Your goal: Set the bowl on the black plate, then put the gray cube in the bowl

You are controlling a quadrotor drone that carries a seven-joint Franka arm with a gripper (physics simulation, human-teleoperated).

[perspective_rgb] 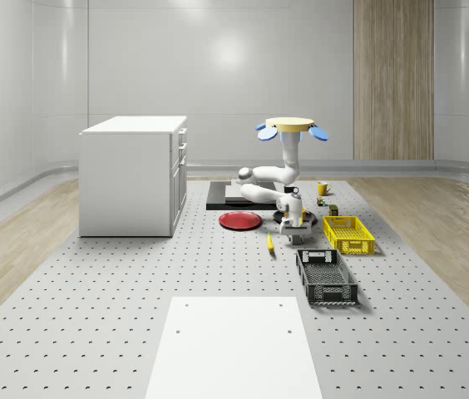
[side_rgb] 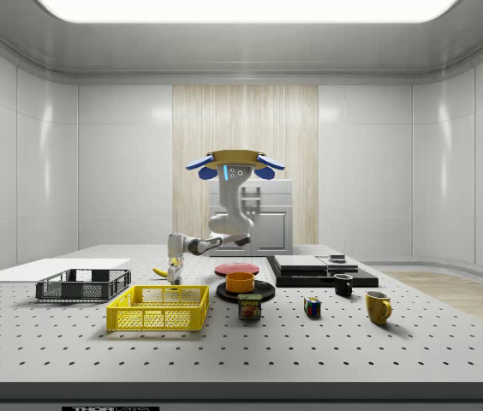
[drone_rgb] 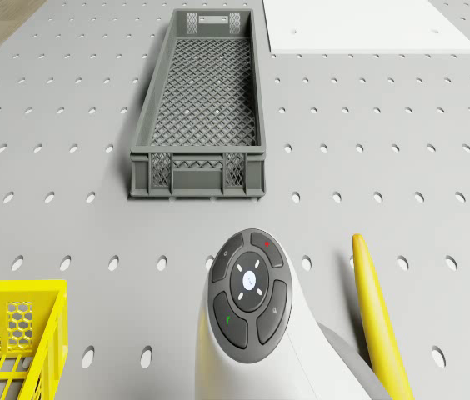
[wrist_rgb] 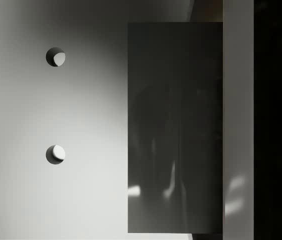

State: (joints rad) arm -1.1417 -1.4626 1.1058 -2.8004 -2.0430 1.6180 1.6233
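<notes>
In the side view the orange bowl [side_rgb: 241,281] sits upright on the black plate [side_rgb: 261,292], in front of the red plate [side_rgb: 236,269]. The drone [perspective_rgb: 288,126] hovers above the table near the plates, its white arm bent down toward the whole-scene view's front. My gripper [perspective_rgb: 291,238] hangs low over the table between the banana [perspective_rgb: 270,243] and the yellow basket [perspective_rgb: 348,234]; from the side it [side_rgb: 174,276] is left of the bowl. A dark gray block face [wrist_rgb: 175,127], apparently the gray cube, lies very close below the wrist on the perforated table [wrist_rgb: 56,190].
A dark mesh basket [drone_rgb: 200,108] lies beyond the gripper, with a white mat [drone_rgb: 368,25] past it. The banana [drone_rgb: 377,317] is beside the arm. A can [side_rgb: 249,306], a colour cube [side_rgb: 312,307], two mugs [side_rgb: 378,306], a black slab [perspective_rgb: 239,195] and a white cabinet [perspective_rgb: 135,174] stand around.
</notes>
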